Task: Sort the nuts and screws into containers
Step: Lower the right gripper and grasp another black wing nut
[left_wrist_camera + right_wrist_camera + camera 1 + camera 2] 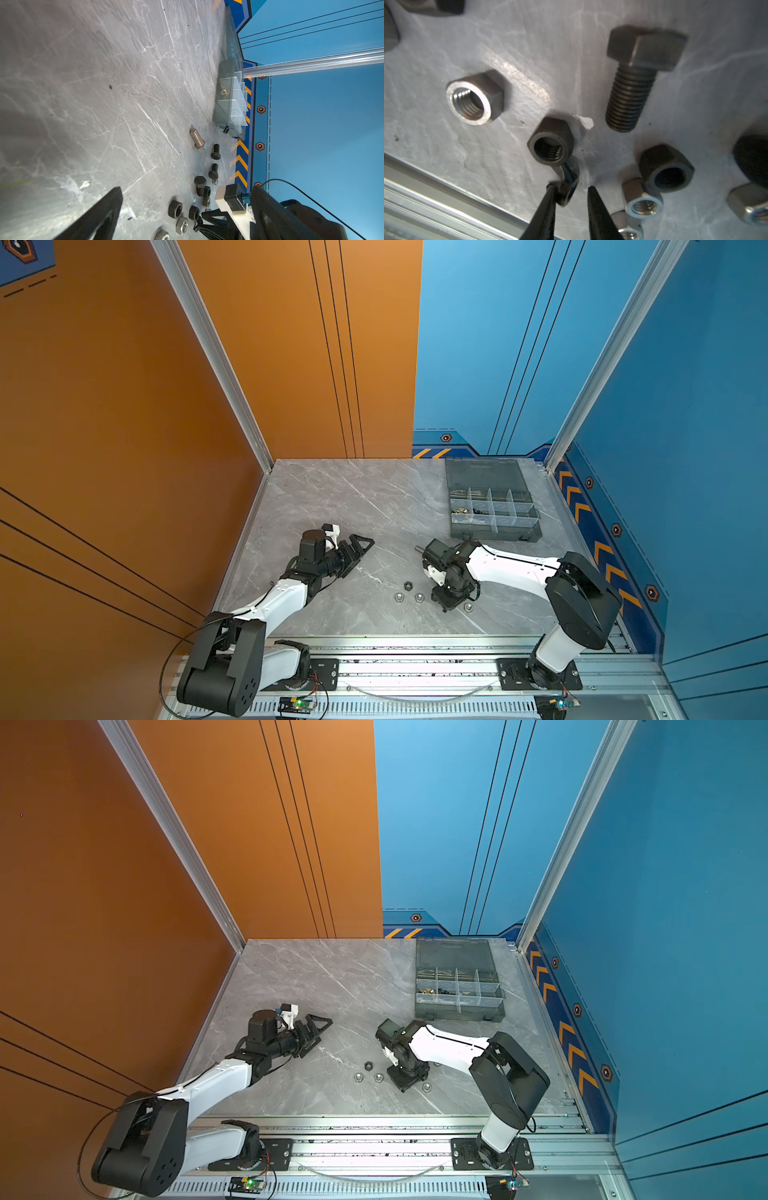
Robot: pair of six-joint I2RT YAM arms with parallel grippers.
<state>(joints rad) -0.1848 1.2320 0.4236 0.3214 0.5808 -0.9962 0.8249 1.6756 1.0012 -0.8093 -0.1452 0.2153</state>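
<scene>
- Two arms reach over the grey surface [332,497]. The loose pieces lie near its front edge, under and around the right arm, well apart from the box [498,534] in the far right corner, whose lid [484,475] is folded back.
- We see the right pincer [570,188] standing narrow, tips down at the surface, with a small dark wing nut [568,176] between its fingers. One finger [547,203] touches it and the other looks just clear, so we judge it not yet clamped.
- Just beside the wing nut, perhaps touching one wing, sits a black nut [550,143]. A silver nut [475,101] and a short black bolt [633,83] lie apart from it.
- Our left pincer [357,546] is wide and empty, low over the middle of the surface, away from the pieces.
- We expect the wing nut to be light, stiff and smooth, so a pinch on a slanted wing could flick it out. We would take it across the flat faces of its wings, or across its body, and lift straight up, clear of the black nut.
- Some compartments [505,510] already hold brass-coloured pieces [459,511] and dark pieces [480,511]. These are too small for us to tell their kind.
- A long silver bolt [197,140] also lies unsorted on the surface.
</scene>
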